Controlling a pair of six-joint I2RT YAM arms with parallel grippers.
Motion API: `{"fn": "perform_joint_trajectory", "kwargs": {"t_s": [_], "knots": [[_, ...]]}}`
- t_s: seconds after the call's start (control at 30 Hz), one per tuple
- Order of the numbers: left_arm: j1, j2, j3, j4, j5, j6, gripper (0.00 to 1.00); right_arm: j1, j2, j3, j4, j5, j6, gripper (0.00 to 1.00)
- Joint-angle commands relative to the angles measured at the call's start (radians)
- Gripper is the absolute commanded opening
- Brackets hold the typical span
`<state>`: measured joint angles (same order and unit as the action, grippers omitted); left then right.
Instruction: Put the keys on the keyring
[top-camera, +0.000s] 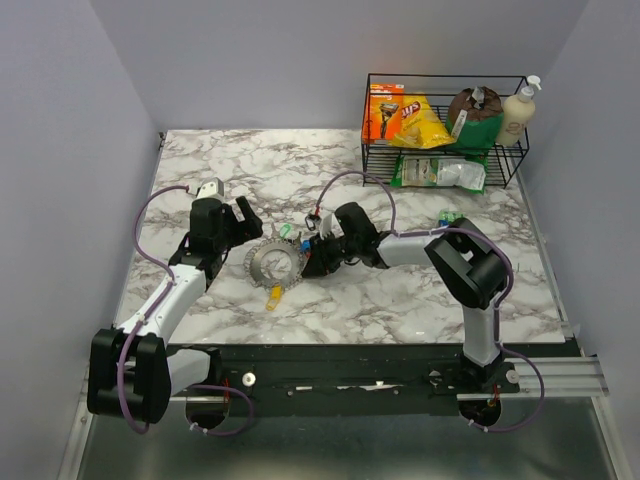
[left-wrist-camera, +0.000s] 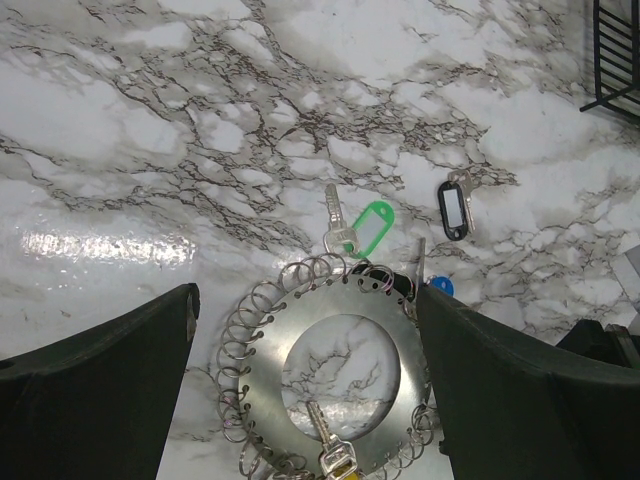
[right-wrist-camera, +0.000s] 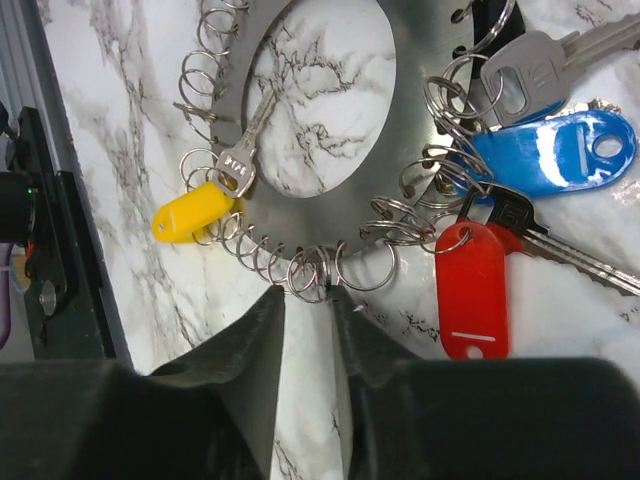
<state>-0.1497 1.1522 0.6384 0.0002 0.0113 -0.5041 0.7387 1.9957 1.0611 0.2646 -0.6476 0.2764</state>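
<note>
The keyring (top-camera: 275, 262) is a flat silvery disc edged with wire loops, lying mid-table. A yellow-tagged key (right-wrist-camera: 195, 212) hangs on it, and blue-tagged (right-wrist-camera: 545, 155) and red-tagged (right-wrist-camera: 472, 285) keys sit in its loops. A green-tagged key (left-wrist-camera: 358, 228) lies loose beyond the keyring (left-wrist-camera: 340, 390). My left gripper (left-wrist-camera: 305, 292) is open, its fingers wide on either side of the ring; in the top view it (top-camera: 240, 222) is at the ring's left. My right gripper (right-wrist-camera: 308, 292) is nearly closed, its tips slightly apart by the loops at the keyring's edge (right-wrist-camera: 300, 210); it also shows in the top view (top-camera: 312, 258).
A small dark oval clip (left-wrist-camera: 455, 208) lies on the marble right of the green key. A black wire basket (top-camera: 445, 160) with snack bags and a bottle stands at the back right. A small green item (top-camera: 450, 216) lies near the right arm's elbow.
</note>
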Motion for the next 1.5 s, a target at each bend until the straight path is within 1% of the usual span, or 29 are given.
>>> {"fn": "perform_joint_trajectory", "kwargs": {"t_s": [0.0,0.1,0.27,0.33,0.53,0.77,1.1,1.47], "knots": [[0.007,-0.023,-0.014,0.021,0.012,0.001,0.99,0.008,-0.049,0.019,-0.019,-0.021,-0.048,0.39],[0.007,-0.025,-0.017,0.021,0.01,0.004,0.99,0.008,-0.04,0.056,-0.065,0.0,-0.063,0.41],[0.007,-0.028,-0.017,0.018,0.01,0.009,0.99,0.008,-0.02,0.094,-0.123,0.048,-0.089,0.42],[0.007,-0.028,-0.019,0.018,0.01,0.009,0.99,0.008,-0.017,0.111,-0.14,0.075,-0.094,0.44],[0.007,-0.025,-0.01,0.009,0.016,0.016,0.99,0.007,0.002,0.166,-0.226,0.092,-0.138,0.44],[0.007,-0.014,-0.002,0.011,0.029,0.016,0.99,0.007,0.032,0.207,-0.333,0.026,-0.181,0.44],[0.007,-0.008,0.003,0.012,0.039,0.016,0.99,0.007,0.06,0.22,-0.355,-0.024,-0.172,0.46],[0.007,-0.002,0.006,0.015,0.041,0.013,0.99,0.007,0.101,0.257,-0.37,-0.046,-0.152,0.44]]}}
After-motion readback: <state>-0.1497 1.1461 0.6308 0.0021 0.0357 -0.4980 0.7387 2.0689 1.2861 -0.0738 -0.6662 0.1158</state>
